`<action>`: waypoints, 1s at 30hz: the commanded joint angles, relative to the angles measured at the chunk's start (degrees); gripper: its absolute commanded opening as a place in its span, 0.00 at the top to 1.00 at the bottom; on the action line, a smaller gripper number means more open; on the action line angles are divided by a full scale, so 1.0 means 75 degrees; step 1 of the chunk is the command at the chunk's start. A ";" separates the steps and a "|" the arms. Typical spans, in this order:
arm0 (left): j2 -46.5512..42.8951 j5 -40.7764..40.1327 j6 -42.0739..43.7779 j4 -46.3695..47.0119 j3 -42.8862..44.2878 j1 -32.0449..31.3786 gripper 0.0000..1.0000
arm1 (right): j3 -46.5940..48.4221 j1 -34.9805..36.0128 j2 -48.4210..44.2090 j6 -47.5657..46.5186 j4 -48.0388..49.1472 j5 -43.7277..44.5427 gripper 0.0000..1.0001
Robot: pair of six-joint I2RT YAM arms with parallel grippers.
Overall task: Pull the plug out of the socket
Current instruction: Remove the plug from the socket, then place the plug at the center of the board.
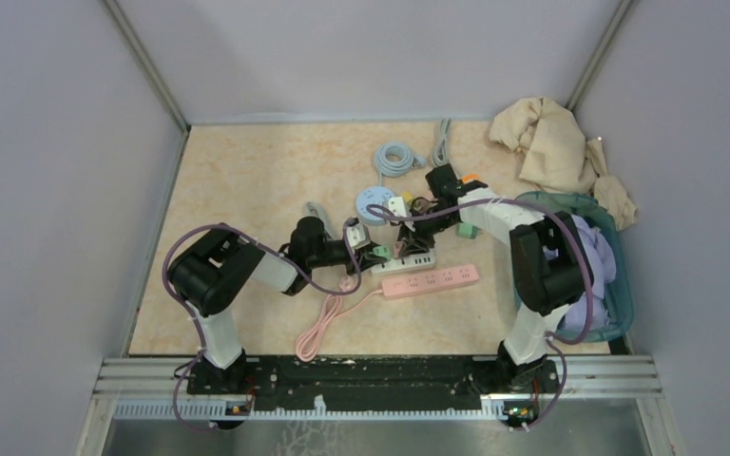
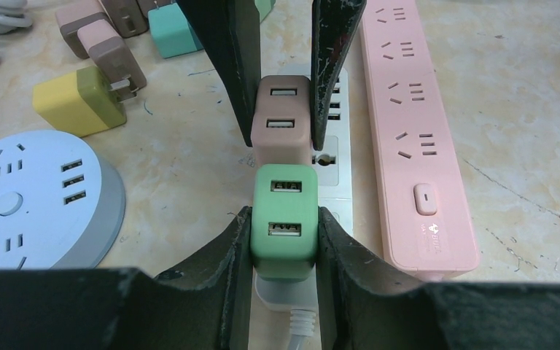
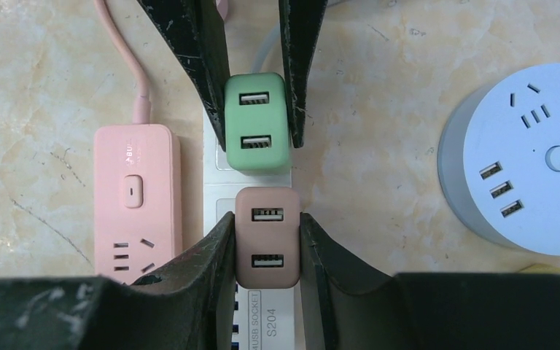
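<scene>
Your left fingers point(image 2: 217, 249) are clamped on the flat sides of the green plug point(image 2: 284, 233), low centre in the left wrist view. Your right fingers point(image 3: 204, 251) are clamped the same way on the brown plug point(image 3: 267, 240), just beyond it. Only the green plug sits seated in the white strip point(image 2: 333, 164); the brown one is off it, held just above, the two next to each other and close to touching.

Each plug looks like a small, hard plastic cube: light and stiff, with smooth, rounded sides that could slip under a weak pinch. Hold it low on the two flat sides, as you do now, and pull straight up off the pins. Tilting would likely jam them. The strip itself looks light and may lift with the plug, so use one grip to pin it down.

The worktop point(image 1: 247, 171) is flat, hard, marble-patterned and probably slick. Room is tight. The pink strip point(image 2: 408, 146) lies alongside on the right of the left wrist view, with the round hub point(image 2: 22, 197) lower left and a loose yellow plug point(image 2: 80, 102) upper left. In the top view, a cloth point(image 1: 547, 142) and a basket point(image 1: 618, 285) crowd the right edge.
</scene>
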 commanded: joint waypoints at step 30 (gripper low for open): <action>-0.0314 -0.0131 -0.0790 -0.1011 0.0018 0.0038 0.75 | -0.0133 -0.1776 -0.0056 0.5524 0.3386 0.1388 0.89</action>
